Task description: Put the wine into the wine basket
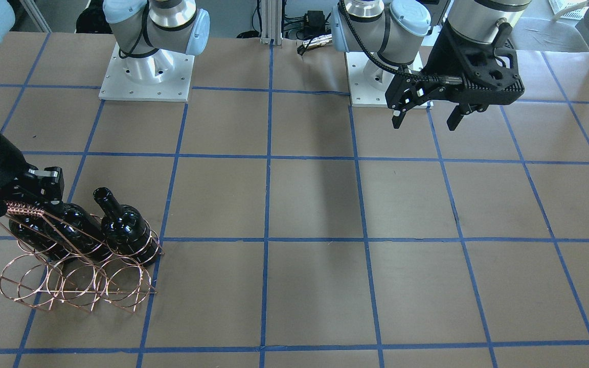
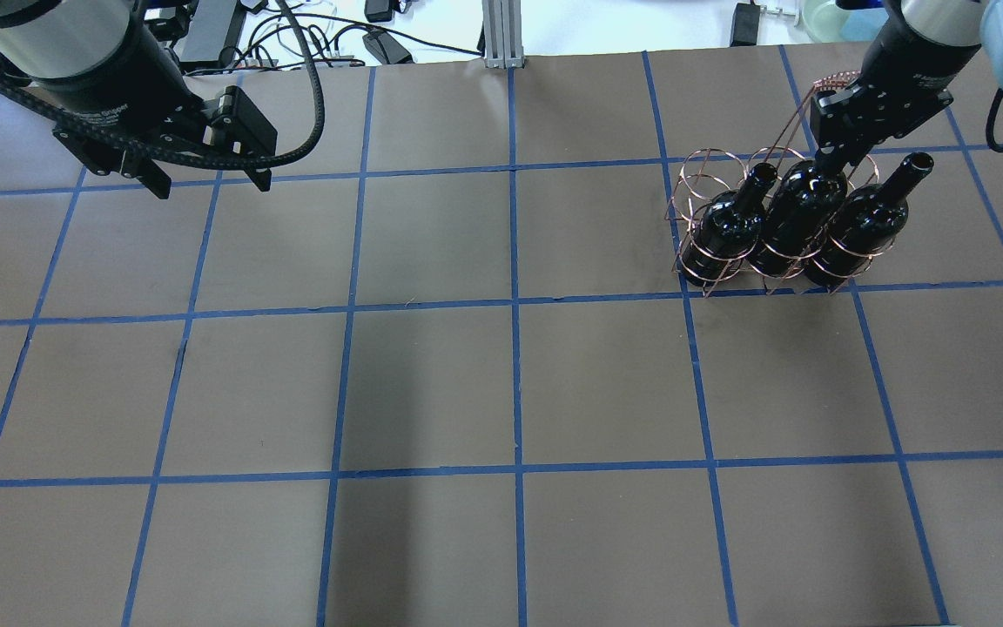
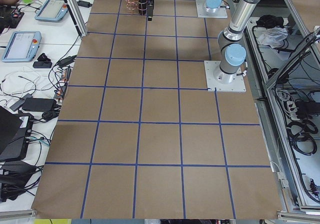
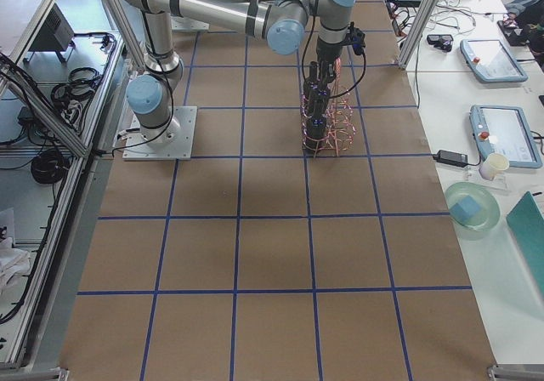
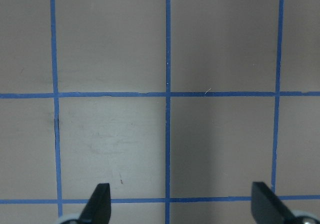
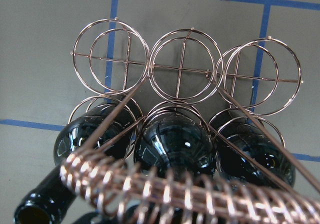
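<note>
taped table (image 2: 432,383); left jaws wide open, right jaws at wine (image 2: 793,222)

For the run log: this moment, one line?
left gripper open | right gripper at wine neck | wine, three bottles in wine basket

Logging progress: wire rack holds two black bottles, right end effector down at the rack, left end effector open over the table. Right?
Wrong count: the wine basket holds three bottles, not two; the overhead exterior view shows left bottle, middle bottle and right bottle side by side in its rings. Rest stands: right end effector at the rack, left end effector open over the table.
</note>
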Robot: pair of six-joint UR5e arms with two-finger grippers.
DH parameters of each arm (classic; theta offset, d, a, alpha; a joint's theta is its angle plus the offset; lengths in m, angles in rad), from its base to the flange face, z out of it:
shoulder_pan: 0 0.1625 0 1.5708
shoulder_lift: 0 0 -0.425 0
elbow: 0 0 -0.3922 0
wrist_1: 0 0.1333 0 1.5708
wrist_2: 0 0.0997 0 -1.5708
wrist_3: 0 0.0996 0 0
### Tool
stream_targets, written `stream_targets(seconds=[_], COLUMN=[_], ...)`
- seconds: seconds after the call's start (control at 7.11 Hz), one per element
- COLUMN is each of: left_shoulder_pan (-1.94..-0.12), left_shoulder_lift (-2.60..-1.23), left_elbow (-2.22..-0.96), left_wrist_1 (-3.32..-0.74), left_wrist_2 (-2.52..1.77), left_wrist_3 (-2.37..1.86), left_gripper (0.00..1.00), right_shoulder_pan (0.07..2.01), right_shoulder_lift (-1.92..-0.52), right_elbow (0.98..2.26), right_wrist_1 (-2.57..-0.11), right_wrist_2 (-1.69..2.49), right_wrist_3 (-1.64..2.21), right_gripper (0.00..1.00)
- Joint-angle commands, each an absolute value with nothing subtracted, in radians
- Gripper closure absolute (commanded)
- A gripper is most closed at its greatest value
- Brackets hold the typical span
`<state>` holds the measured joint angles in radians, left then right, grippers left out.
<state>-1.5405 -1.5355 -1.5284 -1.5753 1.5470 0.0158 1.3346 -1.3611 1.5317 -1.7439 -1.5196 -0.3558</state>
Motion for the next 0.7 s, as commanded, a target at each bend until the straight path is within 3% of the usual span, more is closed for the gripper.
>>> stream_targets(seconds=[0.0, 0.28, 0.42, 0.56], left_shoulder_pan=[-1.542, -1.537, -1.537, -1.536], left_shoulder_lift=[-1.536, -1.532, -1.531, -1.531], left_elbow=[-1.529, -1.554, -1.558, -1.557], left_wrist_1=[-1.577, -1.574, -1.572, -1.574], left_wrist_2=[1.551, 1.552, 1.552, 1.554], left_wrist_3=[0.018, 0.018, 0.017, 0.017], left_gripper=[0.0, 0.0, 0.0, 0.0], right_shoulder_pan=[1.335, 1.335, 1.335, 1.336], right_shoulder_lift=[-1.35, -1.347, -1.35, -1.359], right_elbow=[1.542, 1.545, 1.545, 1.545], right_wrist_1=[-1.756, -1.787, -1.787, -1.781], right_wrist_2=[-1.52, -1.522, -1.528, -1.529], right_wrist_3=[-0.356, -0.398, -0.403, -0.397], right_gripper=[0.98, 0.66, 0.01, 0.0])
